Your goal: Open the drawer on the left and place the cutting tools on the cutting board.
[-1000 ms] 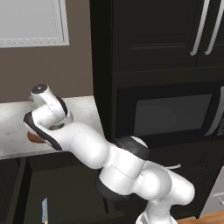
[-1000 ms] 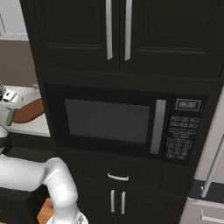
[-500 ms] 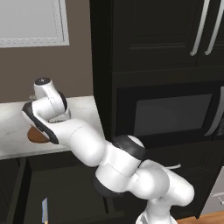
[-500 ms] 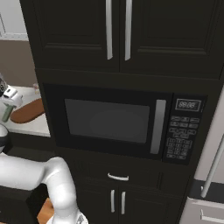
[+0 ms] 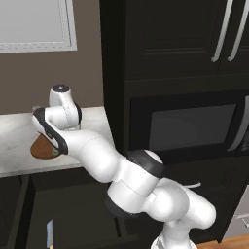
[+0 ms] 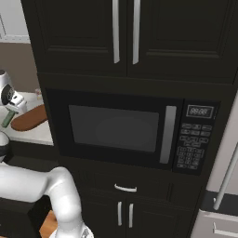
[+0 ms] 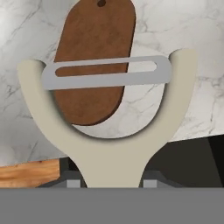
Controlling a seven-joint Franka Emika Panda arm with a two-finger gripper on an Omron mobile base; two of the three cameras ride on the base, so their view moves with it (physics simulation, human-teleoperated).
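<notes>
Dark kitchen cabinets beside a pale marble worktop (image 5: pixel 19 138). The gripper (image 6: pixel 13 108) hung above the worktop, clamped on the peeler (image 7: pixel 109 131), whose pale Y-shaped head and metal blade stood up in the hand view; its green handle showed in the right base view. The cutting board (image 7: pixel 94 61) lay flat on the worktop beneath the peeler, apart from it. The drawer (image 5: pixel 29 214) under the worktop stood open, with the blue-bladed knife (image 5: pixel 49 232) inside.
</notes>
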